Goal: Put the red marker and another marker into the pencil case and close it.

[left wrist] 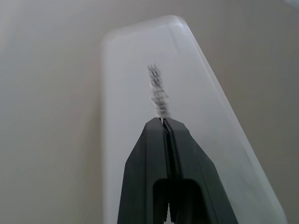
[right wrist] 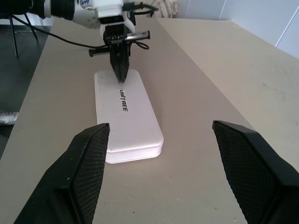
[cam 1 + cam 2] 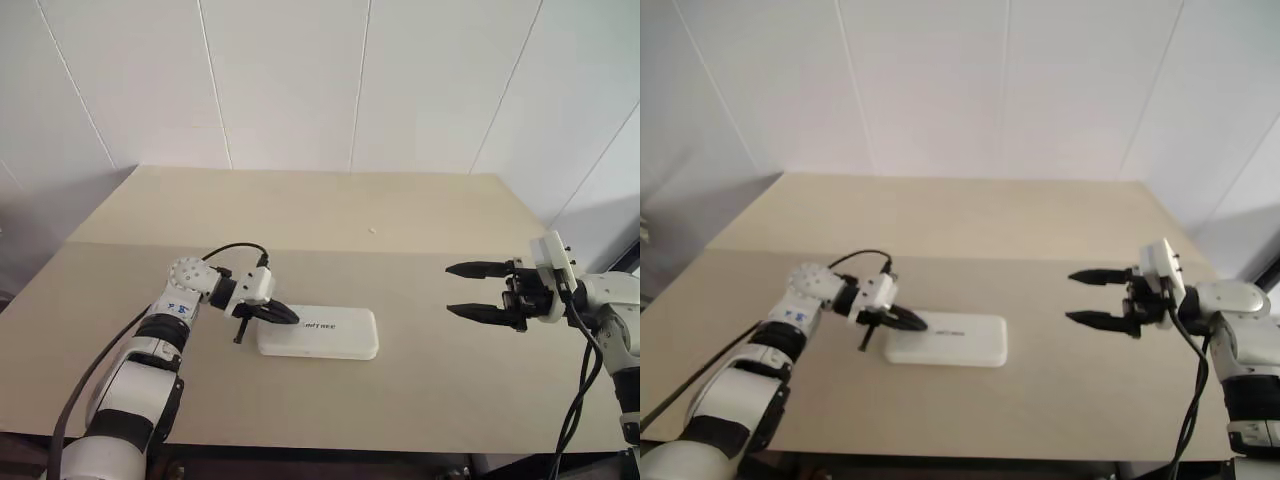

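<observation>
Table [image 3: 420,210]: a plain beige top is seen, with the case lying on it towards the near-left side.

Pencil case [image 3: 330,335]: it's laid flat with the lid down, looking closed already. No markers are spotted on the table, so they're probably tucked inside, though that can't be confirmed from outside.

Left gripper [image 3: 290,317]: fingers are pinched together with nothing gripped, and the tip is moving on or just above the lid near its left end. Actual contact can't be made out for sure.

Right gripper [image 3: 468,290]: jaws are spread wide, nothing is held, and it's kept well off to the right of the case.

Step in hand: the lid is likely being pressed shut. Pressure is best kept straight down so the case isn't skated sideways, and eased off once the lid is seated.

Lettering [image 2: 123,100]: "UNITREE" can be read in dark caps on the lid.
</observation>
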{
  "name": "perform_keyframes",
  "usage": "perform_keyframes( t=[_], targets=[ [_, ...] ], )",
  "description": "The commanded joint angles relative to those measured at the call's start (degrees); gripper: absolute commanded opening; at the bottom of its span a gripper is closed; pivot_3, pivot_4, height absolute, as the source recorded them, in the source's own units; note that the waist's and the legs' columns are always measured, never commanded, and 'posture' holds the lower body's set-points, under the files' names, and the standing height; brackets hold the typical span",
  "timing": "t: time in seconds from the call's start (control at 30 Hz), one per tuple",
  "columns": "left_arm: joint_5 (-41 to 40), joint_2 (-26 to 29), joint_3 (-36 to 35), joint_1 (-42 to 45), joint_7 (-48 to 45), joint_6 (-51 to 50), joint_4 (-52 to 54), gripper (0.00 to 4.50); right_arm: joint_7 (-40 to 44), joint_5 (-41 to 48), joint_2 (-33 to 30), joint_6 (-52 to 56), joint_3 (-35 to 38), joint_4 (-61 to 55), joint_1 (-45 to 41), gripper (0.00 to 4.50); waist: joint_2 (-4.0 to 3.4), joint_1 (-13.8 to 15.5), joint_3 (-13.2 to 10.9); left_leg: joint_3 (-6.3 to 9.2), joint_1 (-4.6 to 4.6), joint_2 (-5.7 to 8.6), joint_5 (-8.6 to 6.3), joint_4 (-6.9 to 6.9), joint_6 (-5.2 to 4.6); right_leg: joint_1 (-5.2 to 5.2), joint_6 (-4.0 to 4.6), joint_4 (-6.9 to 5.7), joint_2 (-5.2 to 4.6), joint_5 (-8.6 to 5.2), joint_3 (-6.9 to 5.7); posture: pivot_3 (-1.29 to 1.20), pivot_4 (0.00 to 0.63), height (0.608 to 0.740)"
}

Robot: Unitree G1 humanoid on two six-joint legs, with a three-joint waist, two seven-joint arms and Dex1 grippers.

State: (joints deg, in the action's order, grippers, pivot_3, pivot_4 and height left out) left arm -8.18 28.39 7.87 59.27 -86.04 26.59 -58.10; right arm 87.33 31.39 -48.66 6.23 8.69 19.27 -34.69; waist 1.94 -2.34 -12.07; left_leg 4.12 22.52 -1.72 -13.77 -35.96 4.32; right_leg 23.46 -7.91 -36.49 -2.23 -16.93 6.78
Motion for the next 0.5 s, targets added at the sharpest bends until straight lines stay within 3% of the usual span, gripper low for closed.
perform_keyframes(
  t=[0.03,0.37,0.5],
  targets=[
    [-4.82,1.16,-3.74,-1.53,-4.30,-4.13,5.02,0.03,1.98,0.54,-0.34,-0.47,0.83,-1.76,-0.44,4.50,0.00,-0.15,0.00,0.00,0.00,0.00,0.00,0.00,0.00,0.00,0.00,0.00,0.00,0.00,0.00,0.00,0.150,0.740],
    [-14.17,4.02,-9.66,-9.06,-5.77,-12.73,16.88,0.03,1.86,0.92,0.36,0.39,0.57,-1.88,-1.10,4.50,-0.02,-0.94,-0.01,0.00,-0.06,0.00,0.00,-0.01,0.00,-0.02,0.00,-0.05,-0.01,0.00,0.00,0.00,0.150,0.740],
    [-19.15,7.90,-11.21,-12.84,-6.45,-16.68,20.57,0.93,1.89,1.00,0.28,0.60,0.65,-2.11,-1.13,4.50,-0.03,-1.09,-0.01,0.00,-0.07,-0.02,0.00,0.00,0.00,-0.01,0.00,-0.06,0.00,0.00,-0.01,0.00,0.150,0.740]
  ],
)
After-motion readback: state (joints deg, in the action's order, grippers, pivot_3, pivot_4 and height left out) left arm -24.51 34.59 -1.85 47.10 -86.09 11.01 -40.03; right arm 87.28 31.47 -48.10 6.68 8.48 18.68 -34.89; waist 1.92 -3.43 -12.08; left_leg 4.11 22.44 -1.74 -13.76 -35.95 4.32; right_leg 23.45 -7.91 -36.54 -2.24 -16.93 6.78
